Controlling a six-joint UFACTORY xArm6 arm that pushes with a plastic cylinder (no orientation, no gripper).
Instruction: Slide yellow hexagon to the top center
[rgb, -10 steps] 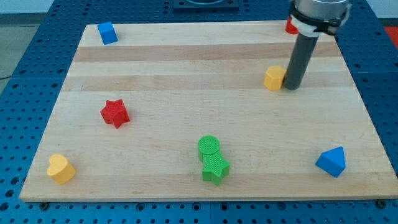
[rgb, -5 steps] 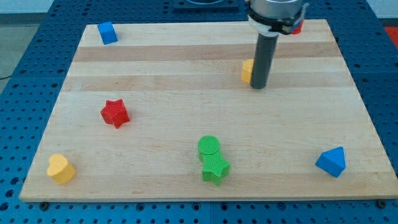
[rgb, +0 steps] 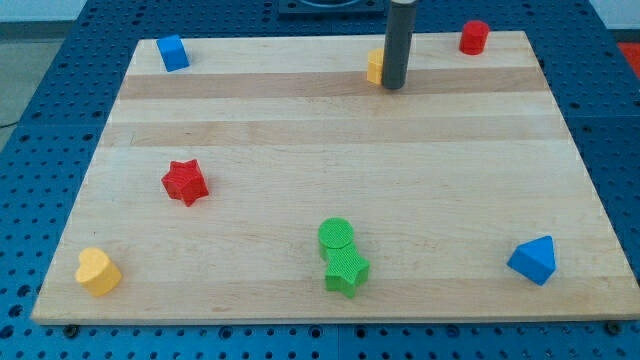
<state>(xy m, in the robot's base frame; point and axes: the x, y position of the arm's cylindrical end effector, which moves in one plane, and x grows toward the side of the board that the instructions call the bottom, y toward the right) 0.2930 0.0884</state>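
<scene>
The yellow hexagon (rgb: 375, 67) sits near the view's top edge of the wooden board (rgb: 300, 150), a little right of centre, and is partly hidden by the rod. My tip (rgb: 394, 86) rests on the board against the hexagon's right side, slightly towards the view's bottom of it.
A blue block (rgb: 173, 52) is at the top left and a red cylinder (rgb: 474, 37) at the top right. A red star (rgb: 185, 182) lies mid-left, a yellow heart (rgb: 97, 271) at bottom left, a green cylinder (rgb: 336, 236) touching a green star (rgb: 346, 270) at bottom centre, a blue block (rgb: 533, 260) at bottom right.
My tip has pushed the yellow hexagon from the right-middle of the board up and to the left, to near the top edge. The other blocks have not moved.
</scene>
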